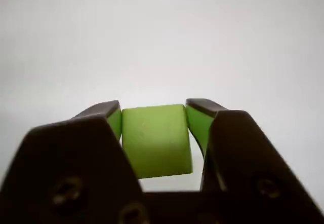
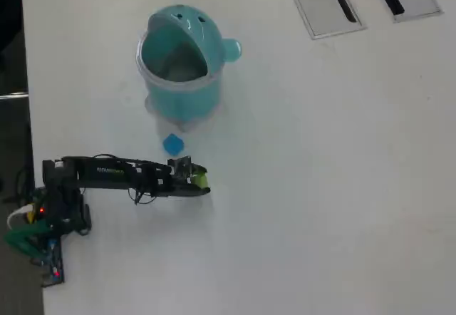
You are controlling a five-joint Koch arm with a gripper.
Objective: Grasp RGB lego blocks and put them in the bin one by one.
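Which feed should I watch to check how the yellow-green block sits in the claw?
The wrist view: the yellow-green block fills the gap of the claw, pinched between both fingertips. The overhead view shows the block only as a small green speck at the arm's tip, below the blue block and the bin.

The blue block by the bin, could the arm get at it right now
Probably not yet: the gripper is shut on the yellow-green block. The blue block lies uncovered on the table beside the bin, close by.
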